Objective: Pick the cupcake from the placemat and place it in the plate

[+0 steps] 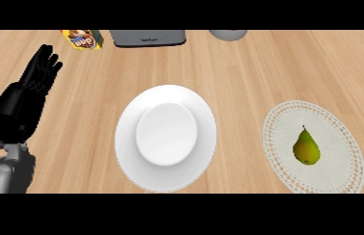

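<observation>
Nothing has been picked up yet, so the job looks to be at its very start. On the pale, round, lace-edged placemat (313, 147) at the right of the light wooden surface (235, 70) there is no cupcake to be seen; what lies there is a small green-yellow pear (306, 146), stem pointing away from the robot, roughly in the mat's middle. That is the only item on the mat, so it is presumably what has to be moved.

The round white plate (128, 133) sits in the middle, just beside the placemat but not touching it, and it has nothing in it.

Only the left robot hand (39, 72) shows, black, at the far left edge with fingers straight and raised, holding nothing, well apart from the pear. It appears to be resting. The right robot hand is out of sight.

As I judge it, the next move calls for a hand to come in over the mat, most naturally the right one, close round the pear's fat lower half and carry it the short way left to the plate. The path between looks unobstructed.

Along the far edge stand a yellow printed packet (83, 39), a dark grey flat box (149, 37) and a grey rounded object (228, 34), cut off by the view; all are well clear of the route.
</observation>
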Tool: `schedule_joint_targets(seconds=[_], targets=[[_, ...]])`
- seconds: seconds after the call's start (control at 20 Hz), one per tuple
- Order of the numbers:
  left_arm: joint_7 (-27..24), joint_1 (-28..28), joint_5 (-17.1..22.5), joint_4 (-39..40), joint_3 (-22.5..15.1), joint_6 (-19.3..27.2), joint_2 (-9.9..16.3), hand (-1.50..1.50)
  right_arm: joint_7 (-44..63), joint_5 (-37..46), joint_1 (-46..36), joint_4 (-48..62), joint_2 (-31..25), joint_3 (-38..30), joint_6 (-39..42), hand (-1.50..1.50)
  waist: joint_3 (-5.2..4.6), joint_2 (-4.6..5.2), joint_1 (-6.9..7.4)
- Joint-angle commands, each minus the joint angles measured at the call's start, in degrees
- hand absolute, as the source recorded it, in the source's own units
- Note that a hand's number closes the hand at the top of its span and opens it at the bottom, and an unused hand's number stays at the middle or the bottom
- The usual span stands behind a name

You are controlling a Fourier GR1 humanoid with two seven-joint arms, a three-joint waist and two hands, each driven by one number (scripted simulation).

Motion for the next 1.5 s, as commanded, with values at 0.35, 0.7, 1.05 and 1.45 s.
schedule_joint_targets(seconds=[0.35,0.7,1.05,1.45], targets=[[-1.6,-0.3,1.1,1.4,0.1,-2.2,0.1,0.00,0.0,22.5,19.7,-30.8,4.0,19.1,-10.7,1.50,0.44,0.69,1.86],[-1.8,-1.8,-1.3,1.8,-2.8,-1.1,-2.0,0.00,-1.3,36.6,15.1,-38.6,12.7,37.7,-6.7,1.50,0.37,1.04,2.91],[-4.3,0.0,-1.3,1.7,-2.3,-2.4,-2.0,0.00,4.4,43.6,-0.1,-28.8,25.4,45.9,4.6,1.50,0.45,1.48,4.61],[-0.3,-6.2,-1.9,3.0,-4.0,-1.2,-3.2,0.00,13.4,32.6,-15.8,-26.0,25.5,41.0,8.1,1.50,0.53,2.17,6.09]])
